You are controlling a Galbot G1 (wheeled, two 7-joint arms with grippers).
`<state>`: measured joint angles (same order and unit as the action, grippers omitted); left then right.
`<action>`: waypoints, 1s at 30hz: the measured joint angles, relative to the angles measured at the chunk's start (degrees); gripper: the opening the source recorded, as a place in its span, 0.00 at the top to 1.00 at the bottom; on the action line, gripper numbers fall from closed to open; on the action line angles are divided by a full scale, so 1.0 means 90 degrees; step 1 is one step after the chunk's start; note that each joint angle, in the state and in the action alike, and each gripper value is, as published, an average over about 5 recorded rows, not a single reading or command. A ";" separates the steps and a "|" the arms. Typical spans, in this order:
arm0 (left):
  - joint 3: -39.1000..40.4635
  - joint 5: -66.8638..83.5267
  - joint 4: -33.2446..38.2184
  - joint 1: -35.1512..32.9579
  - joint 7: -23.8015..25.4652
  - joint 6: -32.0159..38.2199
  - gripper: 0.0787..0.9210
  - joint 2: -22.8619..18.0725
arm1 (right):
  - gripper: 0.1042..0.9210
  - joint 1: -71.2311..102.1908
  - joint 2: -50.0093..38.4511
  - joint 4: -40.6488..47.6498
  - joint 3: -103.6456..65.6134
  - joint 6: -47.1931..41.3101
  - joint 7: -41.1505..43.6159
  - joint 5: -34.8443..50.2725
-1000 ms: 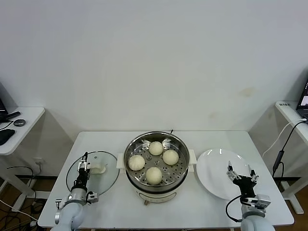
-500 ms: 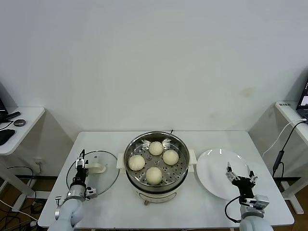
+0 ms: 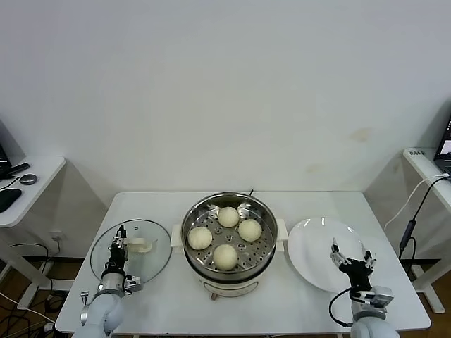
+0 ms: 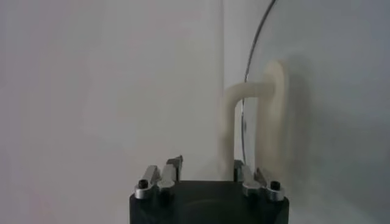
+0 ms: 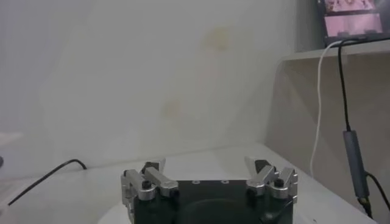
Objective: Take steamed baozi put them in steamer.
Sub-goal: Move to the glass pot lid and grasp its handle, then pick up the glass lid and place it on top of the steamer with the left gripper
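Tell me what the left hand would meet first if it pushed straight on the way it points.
Probably the lid's white handle: in the left wrist view it stands directly ahead of the left hand, with the glass lid around it. How far off it is I can't tell.

You've got the steamer (image 3: 229,271) sitting lower centre of the head view, a big round shiny steel pot, upright, with white side handles and a white base. Look inside and you see the perforated tray, and on it all four steamed baozi (image 3: 225,256): smooth, cream-white, round. One sits toward the back, one on the left, one on the right, one at the front, forming a close diamond cluster around the tray's middle.
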<state>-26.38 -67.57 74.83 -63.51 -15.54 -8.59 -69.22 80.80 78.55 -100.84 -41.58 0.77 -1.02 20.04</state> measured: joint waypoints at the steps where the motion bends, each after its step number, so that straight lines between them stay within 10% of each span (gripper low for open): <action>1: -0.0012 0.0012 0.0098 -0.0042 0.0056 -0.0047 0.72 -0.0002 | 0.12 0.0000 -0.0002 -0.0009 0.0003 -0.0002 0.0004 0.0000; 8: -0.0089 0.0087 0.0926 -0.0386 0.0487 -0.0502 0.88 0.0021 | 0.12 0.0017 0.0015 -0.0068 0.0036 -0.0007 0.0022 -0.0009; 30: -0.0245 -0.1804 0.4120 -0.1233 0.2788 -0.2958 0.88 -0.0885 | 0.12 0.0069 -0.0019 -0.0260 0.0093 -0.0095 0.0049 0.0090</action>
<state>-28.58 -83.81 111.91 -74.61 9.56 -35.21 -77.19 81.42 78.38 -103.18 -40.74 -0.09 -0.58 20.85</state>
